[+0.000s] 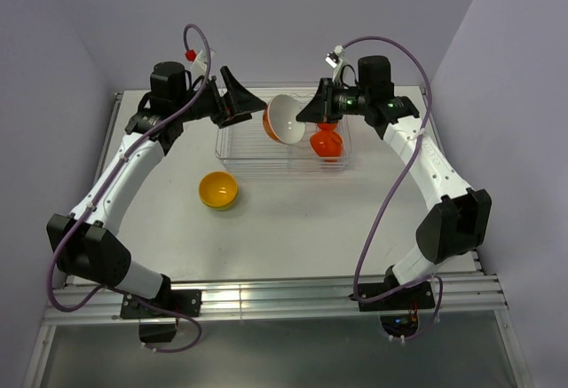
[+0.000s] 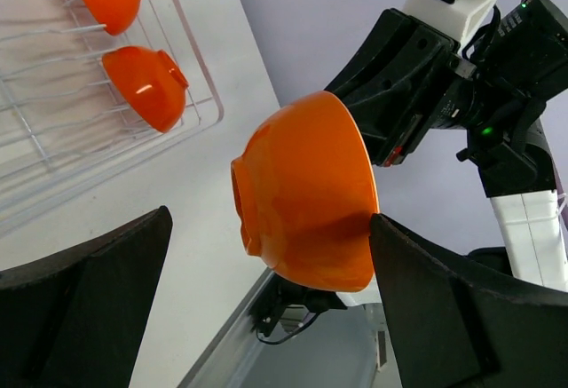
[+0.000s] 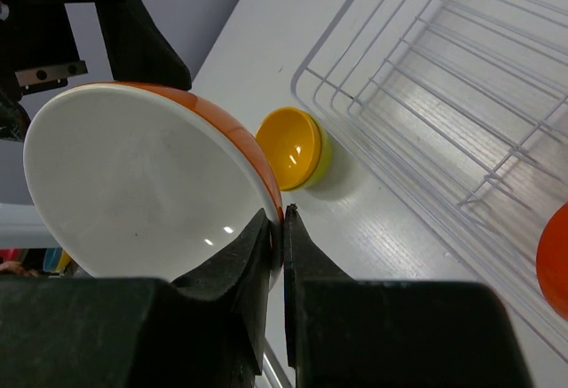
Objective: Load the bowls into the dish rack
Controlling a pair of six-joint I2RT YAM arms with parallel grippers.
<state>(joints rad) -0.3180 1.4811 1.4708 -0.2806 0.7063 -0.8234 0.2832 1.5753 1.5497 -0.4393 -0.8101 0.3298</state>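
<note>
Right wrist view: the right gripper (image 3: pixel 282 228) has its black fingers (image 3: pixel 248 255) pressed together on the thin rim of a glossy orange plastic bowl with a white inside (image 3: pixel 142 184). It grips only that edge, and the bowl is tipped on its side in the air above the clear ribbed dish rack (image 3: pixel 417 113).

Such a narrow pinch on slick plastic could let the bowl swivel or slip out, most likely during a quick turn of the wrist. A fall from there would probably land on the rack and could jolt the red-orange bowl (image 1: pixel 326 142) lying in it.

The left gripper (image 1: pixel 247 104) is spread wide and faces the held bowl from close by. In its own camera one finger seems to meet the bowl's edge, but I cannot tell whether they touch. A nudge there could lever the bowl from the pinch.

A small round yellow bowl (image 1: pixel 218 189) sits on the white table (image 1: pixel 293 228) just outside the rack, not yet loaded.

No brand, label or writing can be read in any view.
</note>
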